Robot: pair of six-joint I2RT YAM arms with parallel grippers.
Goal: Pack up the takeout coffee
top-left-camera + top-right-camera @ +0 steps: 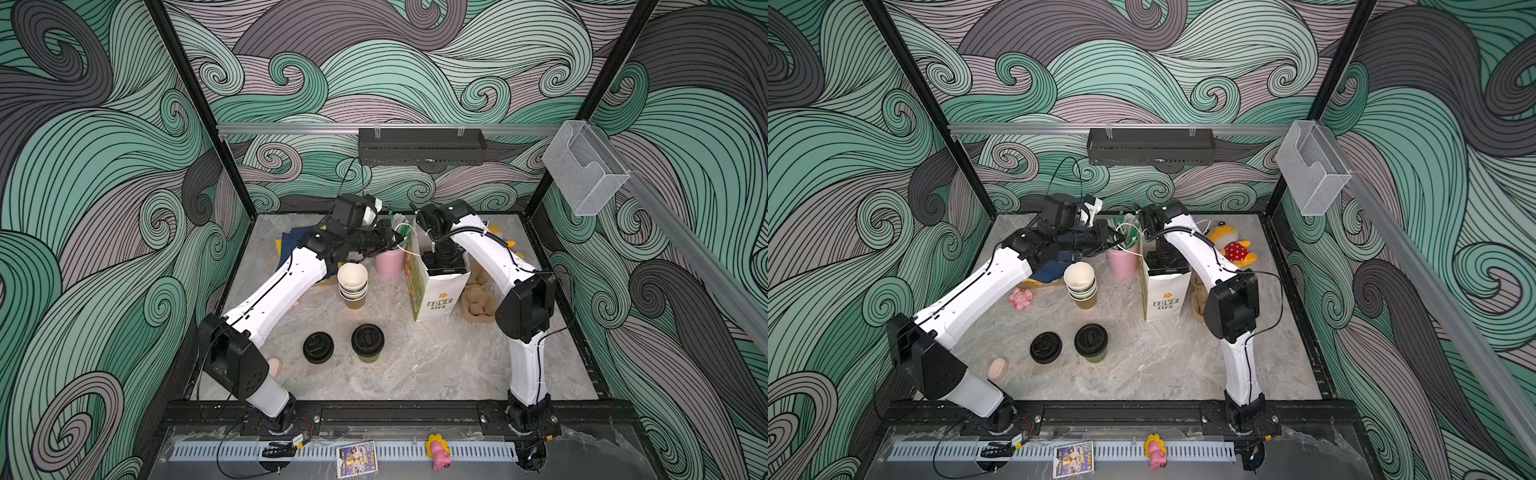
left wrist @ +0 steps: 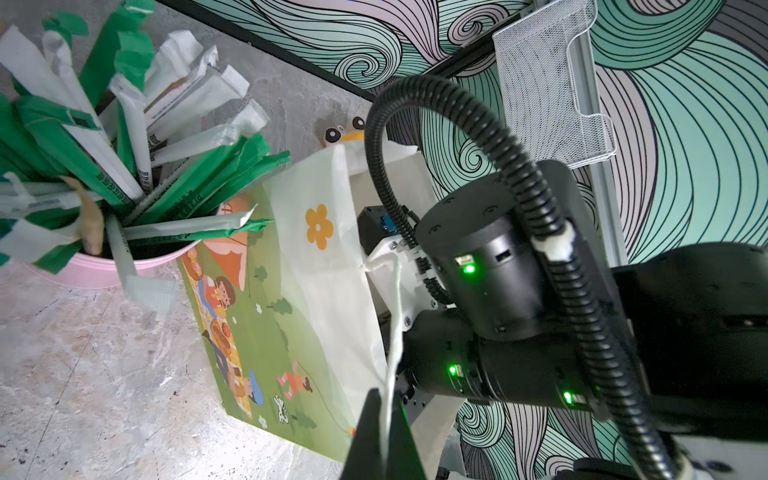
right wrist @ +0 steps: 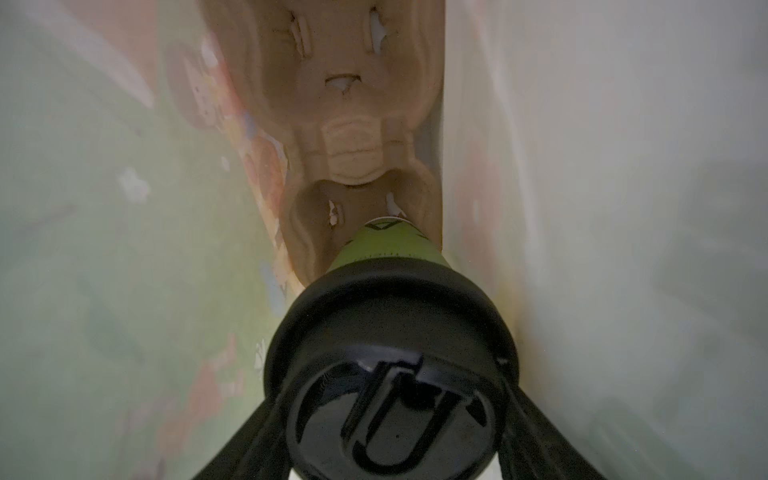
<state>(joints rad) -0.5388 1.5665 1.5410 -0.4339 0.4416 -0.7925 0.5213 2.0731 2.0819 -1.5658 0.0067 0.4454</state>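
two grips: left gripper pinches "love life" bag handle, right gripper likely cup.

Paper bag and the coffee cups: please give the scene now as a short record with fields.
Left gripper: shut on the string handle of the white picnic-print paper bag
Right gripper: inside the bag, holding an olive-green paper cup with black plastic lid
Below it: brown moulded-pulp cup carrier
On table: second lidded olive-green cup, loose black lid
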